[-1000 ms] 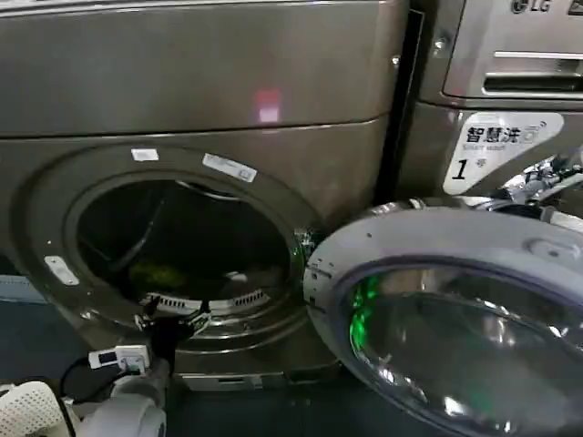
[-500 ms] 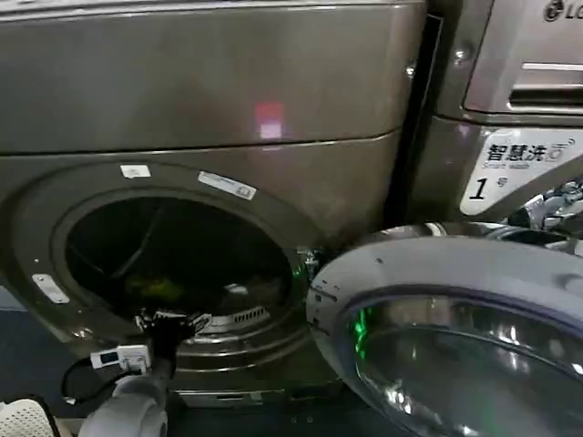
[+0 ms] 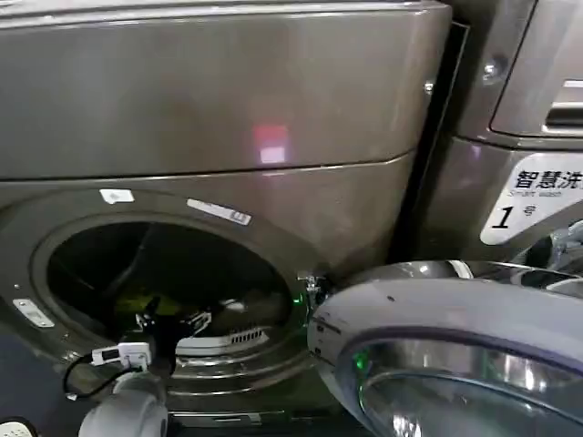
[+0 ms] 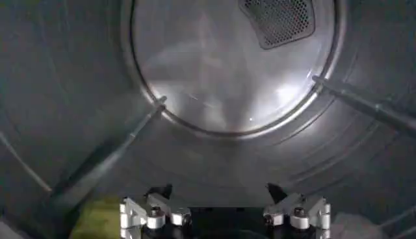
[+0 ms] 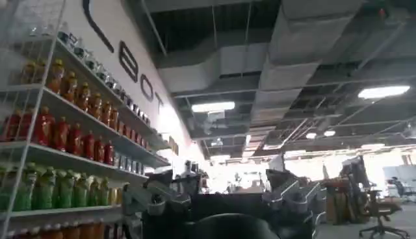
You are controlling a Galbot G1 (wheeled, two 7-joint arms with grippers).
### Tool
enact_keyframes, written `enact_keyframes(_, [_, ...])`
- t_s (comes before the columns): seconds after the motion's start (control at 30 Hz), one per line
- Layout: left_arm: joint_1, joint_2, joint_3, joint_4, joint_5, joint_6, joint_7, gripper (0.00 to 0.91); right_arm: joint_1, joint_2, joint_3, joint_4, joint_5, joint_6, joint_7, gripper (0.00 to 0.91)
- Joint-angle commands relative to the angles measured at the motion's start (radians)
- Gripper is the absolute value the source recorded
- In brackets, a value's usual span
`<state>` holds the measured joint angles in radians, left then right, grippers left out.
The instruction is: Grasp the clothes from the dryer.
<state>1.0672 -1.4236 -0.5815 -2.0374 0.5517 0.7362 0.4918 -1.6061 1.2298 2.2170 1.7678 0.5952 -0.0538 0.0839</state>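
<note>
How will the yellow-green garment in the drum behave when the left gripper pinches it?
Likely floppy: the yellow-green garment lies slumped on the floor of the drum, so it should drape. Probably light. It may drag over the dryer porthole lip. The left gripper is open at the opening.

Brown-grey dryer (image 3: 228,100); yellow-green clothes (image 4: 97,217) (perhaps one whitish).

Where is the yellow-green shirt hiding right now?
In the head view, the yellow-green garment lies low inside the dryer drum, just beyond the left gripper.
</note>
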Motion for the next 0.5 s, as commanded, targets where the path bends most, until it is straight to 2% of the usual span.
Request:
enact_keyframes(0.03, [-0.121, 0.032, -0.010, 0.084, 0.575, -0.259, 0.535, 0.907, 0.001, -0.006, 0.000, 0.000, -0.002, 0.000, -0.002, 0.907])
enact_keyframes(0.07, [-0.130, 0.038, -0.015, 0.085, 0.613, -0.334, 0.610, 0.907, -0.001, -0.006, 0.001, -0.001, -0.001, 0.000, -0.004, 0.907])
enact_keyframes(0.13, [-0.148, 0.045, -0.023, 0.105, 0.684, -0.415, 0.681, 0.907, -0.003, -0.006, 0.002, -0.003, -0.001, 0.001, -0.007, 0.907])
enact_keyframes(0.2, [-0.179, 0.060, -0.023, 0.130, 0.724, -0.533, 0.784, 0.907, -0.003, -0.006, 0.000, -0.003, 0.000, 0.002, -0.007, 0.907])
enact_keyframes(0.33, [-0.238, 0.069, -0.006, 0.173, 0.729, -0.588, 0.855, 0.907, 0.000, -0.005, -0.004, -0.003, -0.001, 0.004, -0.007, 0.907])
enact_keyframes(0.37, [-0.255, 0.067, -0.002, 0.194, 0.747, -0.648, 0.856, 0.907, -0.001, -0.005, -0.004, -0.002, -0.001, 0.003, -0.007, 0.907])
enact_keyframes(0.5, [-0.285, 0.074, 0.010, 0.253, 0.787, -0.772, 0.857, 0.907, -0.002, -0.006, -0.001, -0.006, -0.001, 0.005, -0.007, 0.907])
